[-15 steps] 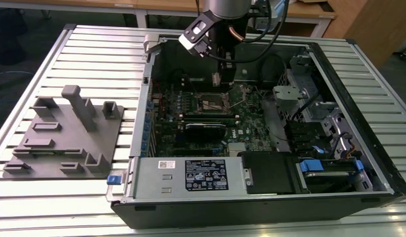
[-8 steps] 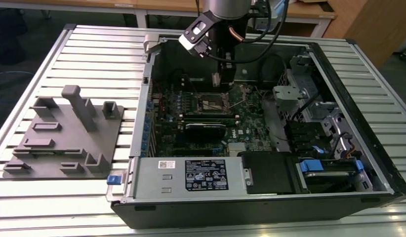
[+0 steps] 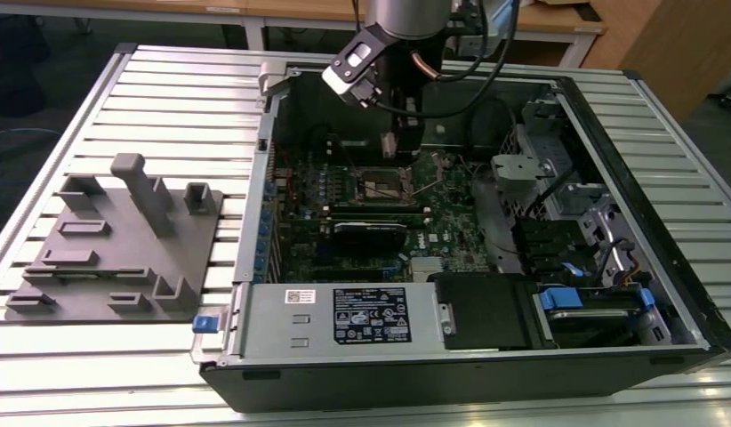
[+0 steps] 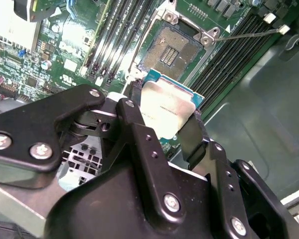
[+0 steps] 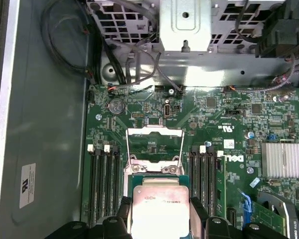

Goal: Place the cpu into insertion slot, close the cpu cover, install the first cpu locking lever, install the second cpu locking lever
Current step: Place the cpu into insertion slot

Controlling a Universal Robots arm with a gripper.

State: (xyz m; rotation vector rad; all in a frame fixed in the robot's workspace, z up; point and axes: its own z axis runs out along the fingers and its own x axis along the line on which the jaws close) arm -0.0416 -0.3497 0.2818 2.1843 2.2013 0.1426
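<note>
A workshop: slatted metal bench [image 3: 164, 98], opened computer case [image 3: 461, 381].

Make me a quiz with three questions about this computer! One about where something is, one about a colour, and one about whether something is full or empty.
1. Where is the cpu?
A on the floor
B between the fingers
C in a person's hand

2. What colour is the circuit board?
A red
B blue
C green

3. How is the insertion slot?
A empty
B holding a chip
C taped over

Answers:
1 B: the black fingers clamp its edges in both wrist views.
2 C: the board is green all around the slot.
3 A: it lies bare with nothing in it in the second wrist view.
</note>
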